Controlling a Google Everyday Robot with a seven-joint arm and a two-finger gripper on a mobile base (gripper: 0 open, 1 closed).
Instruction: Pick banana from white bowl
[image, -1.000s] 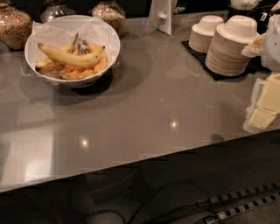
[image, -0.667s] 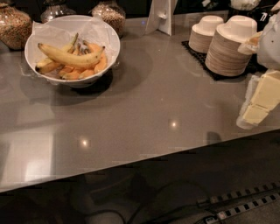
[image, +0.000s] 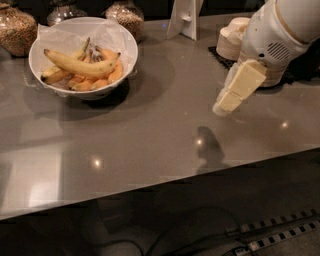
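The long curved yellow banana (image: 80, 64) lies across the top of the fruit in the white bowl (image: 125, 45), at the upper left of the camera view. The bowl is lined with crinkled white paper and also holds shorter bananas and orange fruit pieces (image: 105, 77). My gripper (image: 222, 106) hangs from the white arm at the right, above the grey counter, well to the right of the bowl and apart from it. It holds nothing that shows.
Stacks of upturned beige paper bowls (image: 231, 42) stand behind the arm at the back right. Glass jars of grains (image: 17, 31) line the back left. A white stand (image: 186, 20) is at the back centre. The counter's front edge (image: 150, 182) runs below.
The arm has swung in from the right edge toward the left, further over the counter. The camera's framing has not shifted. The bowl and fruit have not moved.
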